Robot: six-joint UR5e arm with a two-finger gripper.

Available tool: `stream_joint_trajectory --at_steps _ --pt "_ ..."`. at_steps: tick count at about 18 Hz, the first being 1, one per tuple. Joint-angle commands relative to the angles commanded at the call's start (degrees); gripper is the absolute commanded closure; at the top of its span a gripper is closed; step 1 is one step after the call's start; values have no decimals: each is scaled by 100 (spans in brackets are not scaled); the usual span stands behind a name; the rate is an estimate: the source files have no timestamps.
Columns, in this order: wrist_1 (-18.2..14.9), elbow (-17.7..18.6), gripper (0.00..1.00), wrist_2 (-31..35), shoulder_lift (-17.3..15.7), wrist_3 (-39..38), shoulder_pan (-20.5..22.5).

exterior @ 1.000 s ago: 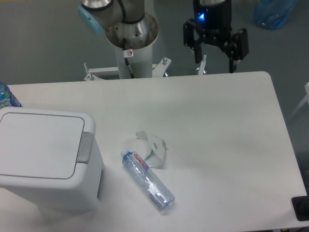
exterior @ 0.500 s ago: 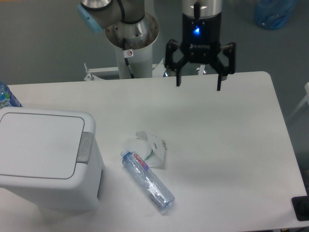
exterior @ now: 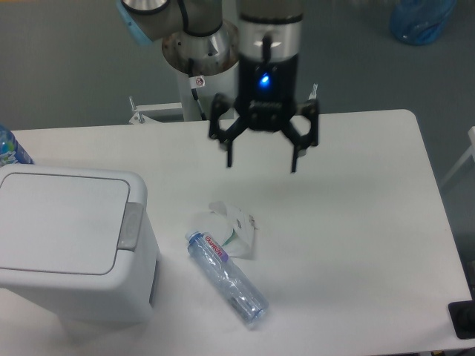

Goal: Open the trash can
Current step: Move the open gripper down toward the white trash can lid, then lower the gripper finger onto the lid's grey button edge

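At the far left edge of the worktop (exterior: 356, 193) a blue-capped bottle (exterior: 9, 148) poked into sight, mostly cut off. Just in front of it, filling the near left corner, sat the trash can (exterior: 67, 245), its flat white lid (exterior: 59, 222) lying fully down and flush. The grey push-button (exterior: 130, 226) was on the rim at the can's right side, with nothing touching it.

A little to the right of the can, toward the front edge, lay a crumpled bit of white wrapper (exterior: 234, 226) and, touching it, an empty clear plastic bottle (exterior: 226, 278) on its side, angled toward the near edge.

Further right and nearer the back edge hung the tool (exterior: 260, 159), pointing down at a slant, its two fingers spread wide with nothing between them. It was above bare worktop, well apart from the can and its button.

From what I could see, nothing of the job had been done. By my reckoning the tool had yet to cross to the button and press it so the lid could lift.
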State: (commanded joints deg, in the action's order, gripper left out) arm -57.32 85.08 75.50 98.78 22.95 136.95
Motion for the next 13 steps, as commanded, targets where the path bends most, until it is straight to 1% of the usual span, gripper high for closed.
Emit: stream_joint_trajectory --at_steps 3,6,9,13 --pt "176 -9 0 -9 106 -370 -185" --pt "300 -44 0 -26 255 -528 -361" --pt "300 -149 0 -26 317 -757 -432" --pt "300 -114 0 -26 353 -784 -590"
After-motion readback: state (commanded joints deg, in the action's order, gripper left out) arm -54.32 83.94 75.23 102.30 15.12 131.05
